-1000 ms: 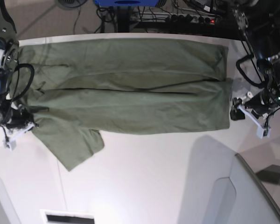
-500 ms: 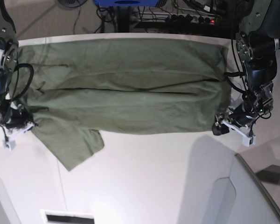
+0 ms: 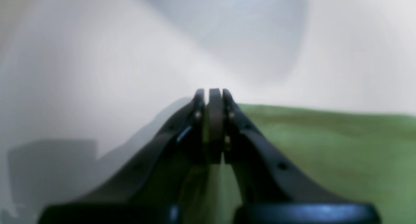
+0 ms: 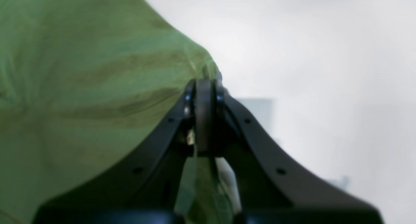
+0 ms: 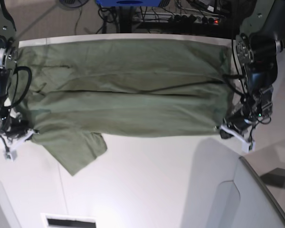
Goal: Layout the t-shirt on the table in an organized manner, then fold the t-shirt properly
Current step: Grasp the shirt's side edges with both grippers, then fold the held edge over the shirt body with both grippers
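Left pincer (image 3: 214, 97) closed tight at t-shirt (image 5: 128, 90) hem corner; cloth between jaws not clearly visible. Right pincer (image 4: 204, 87) pinched on olive fabric at shoulder end. Beyond both, shirt spread flat across worktop (image 5: 147, 185), sleeve trailing. Judged light, limp, wrinkle-prone: best gripped at corners, seams.

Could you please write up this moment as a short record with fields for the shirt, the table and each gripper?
garment: t-shirt, olive green, spread sideways across the table, wrinkled, one sleeve trailing toward the near edge
left gripper: jaws closed at the shirt's near corner on the base view's right; green fabric shows beside the fingers in the left wrist view
right gripper: jaws closed on a pinch of shirt fabric at the opposite near corner
fold state: not yet folded over; both near corners gripped
other: grey panel by the near right corner
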You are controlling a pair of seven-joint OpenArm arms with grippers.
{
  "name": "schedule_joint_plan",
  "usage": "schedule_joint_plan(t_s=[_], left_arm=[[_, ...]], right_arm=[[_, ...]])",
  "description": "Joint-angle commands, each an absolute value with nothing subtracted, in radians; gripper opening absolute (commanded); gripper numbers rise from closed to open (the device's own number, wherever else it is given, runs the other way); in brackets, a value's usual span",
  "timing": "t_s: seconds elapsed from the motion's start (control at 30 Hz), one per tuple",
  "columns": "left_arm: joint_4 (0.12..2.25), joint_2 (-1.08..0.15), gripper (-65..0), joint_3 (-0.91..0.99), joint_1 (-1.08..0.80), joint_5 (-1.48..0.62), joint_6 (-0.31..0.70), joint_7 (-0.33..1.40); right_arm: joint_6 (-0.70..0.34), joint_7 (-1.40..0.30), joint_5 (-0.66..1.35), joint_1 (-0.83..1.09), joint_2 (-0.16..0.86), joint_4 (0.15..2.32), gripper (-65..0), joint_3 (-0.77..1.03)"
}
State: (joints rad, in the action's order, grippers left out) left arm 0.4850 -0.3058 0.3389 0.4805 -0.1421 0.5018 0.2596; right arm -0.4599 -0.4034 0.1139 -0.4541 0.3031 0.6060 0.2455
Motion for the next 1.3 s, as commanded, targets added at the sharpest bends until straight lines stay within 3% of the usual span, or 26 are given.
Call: schedule_joint_plan(t_s=[0.0,0.2,0.77,1.27], left_arm=[[0.524,-0.328,-65.0,0.314,0.530,-0.159,0.510,0.251],[0.661,-0.329,-65.0,0.197,0.570,-0.170,0.510,0.317],[0.685,-0.332,-65.0,0.205,0.619,-0.170,0.510,0.360],[0.992,-0.328,-65.0,0.205,0.392,-0.171,0.512,0.440]], right_arm=[[-0.461,-0.383,0.124,-0.486,0.320,0.642,-65.0,0.232],[-0.460,-0.384,0.124,-0.510,0.326,0.693,-65.0,0.177],[-0.464,-0.377,0.122,-0.572,0.349,0.697,-65.0,0.163],[-0.464,-0.400,0.122,-0.478,0.351,0.766,-65.0,0.166]])
